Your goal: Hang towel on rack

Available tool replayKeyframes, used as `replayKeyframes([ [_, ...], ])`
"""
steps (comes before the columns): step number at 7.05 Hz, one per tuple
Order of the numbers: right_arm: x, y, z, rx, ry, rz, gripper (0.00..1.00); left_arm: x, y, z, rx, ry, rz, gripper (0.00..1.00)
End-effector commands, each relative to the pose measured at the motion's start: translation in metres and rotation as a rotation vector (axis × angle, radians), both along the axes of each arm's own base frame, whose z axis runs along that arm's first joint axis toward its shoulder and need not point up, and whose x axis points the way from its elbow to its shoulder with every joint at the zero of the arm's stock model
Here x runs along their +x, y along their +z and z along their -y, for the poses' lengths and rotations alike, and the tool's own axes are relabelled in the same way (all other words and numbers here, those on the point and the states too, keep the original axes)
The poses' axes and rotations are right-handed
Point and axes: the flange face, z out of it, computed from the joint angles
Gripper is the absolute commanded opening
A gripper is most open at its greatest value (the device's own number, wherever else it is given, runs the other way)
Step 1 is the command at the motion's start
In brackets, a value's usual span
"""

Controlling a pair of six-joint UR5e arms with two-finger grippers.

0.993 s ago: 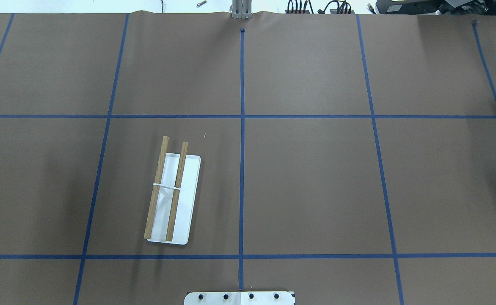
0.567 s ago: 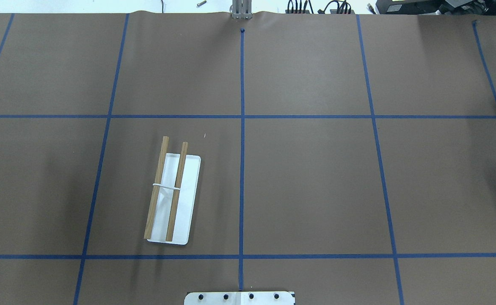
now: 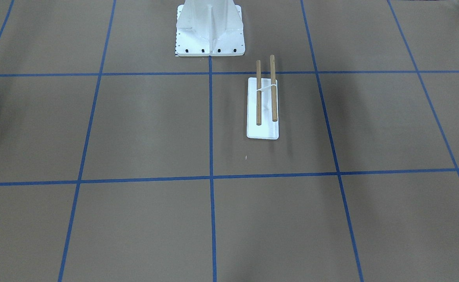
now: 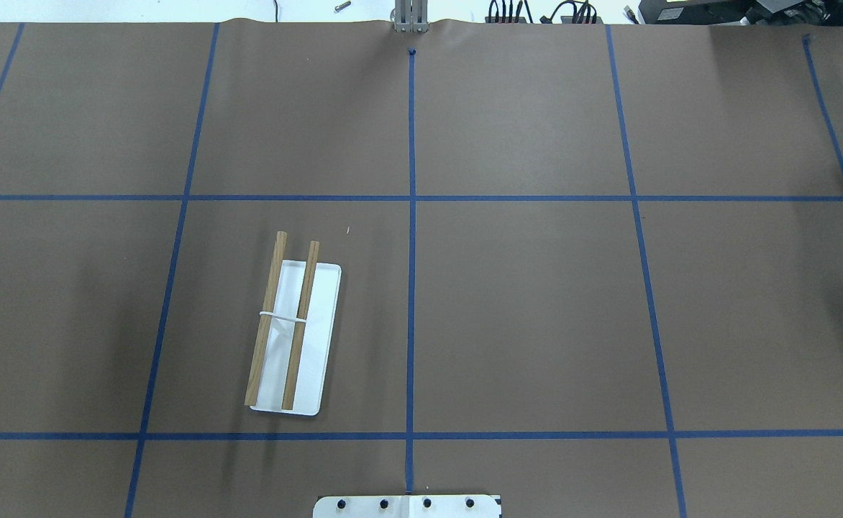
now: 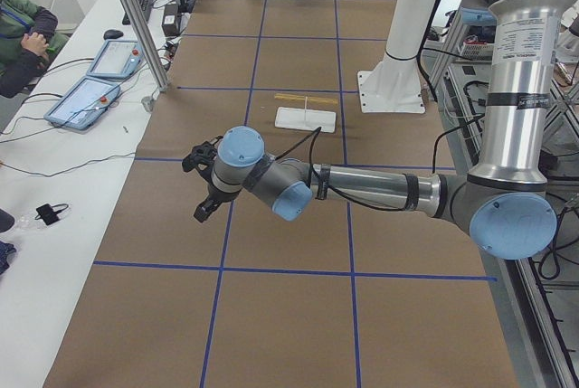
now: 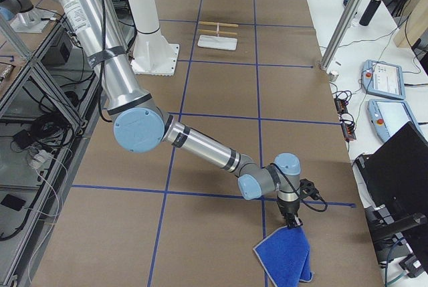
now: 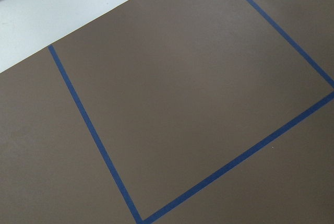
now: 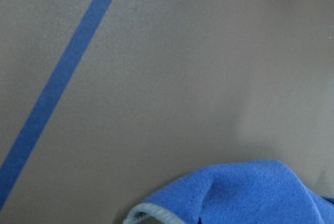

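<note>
The rack stands left of the table's middle, with a flat white base and two brown dowels; it also shows in the front view. The royal-blue towel lies crumpled on the table at the robot's far right end; its grey-stitched edge shows in the right wrist view. My right gripper points down at the towel's near edge; it is shut. My left gripper hovers over bare table far from the rack; its state cannot be told.
The white bolted robot pedestal stands near the rack. Blue tape lines grid the brown table cover. Tablets and cables lie on the white bench along the far side, where an operator sits.
A small shape at the right edge of the overhead view has slid almost out of that view. The rack has not moved.
</note>
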Motion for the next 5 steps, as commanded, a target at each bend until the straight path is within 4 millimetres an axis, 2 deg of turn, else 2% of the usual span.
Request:
replayKeyframes([
  [1, 0.026, -0.035, 0.011, 0.034, 0.020, 0.119, 0.00, 0.000, -0.001, 0.000, 0.001, 0.000, 0.000, 0.98],
  [2, 0.050, -0.051, 0.012, 0.045, 0.029, 0.220, 0.00, 0.000, -0.004, 0.002, 0.007, 0.001, -0.002, 0.98],
  [3, 0.062, -0.068, 0.012, 0.065, 0.030, 0.284, 0.00, 0.001, -0.006, 0.003, 0.012, 0.001, -0.001, 0.98],
  [4, 0.069, -0.086, 0.012, 0.091, 0.027, 0.335, 0.00, 0.000, -0.010, 0.004, 0.021, 0.001, -0.003, 0.98],
  [5, 0.067, -0.108, 0.010, 0.132, 0.004, 0.372, 0.00, 0.001, -0.018, 0.004, 0.030, -0.002, -0.008, 0.98],
])
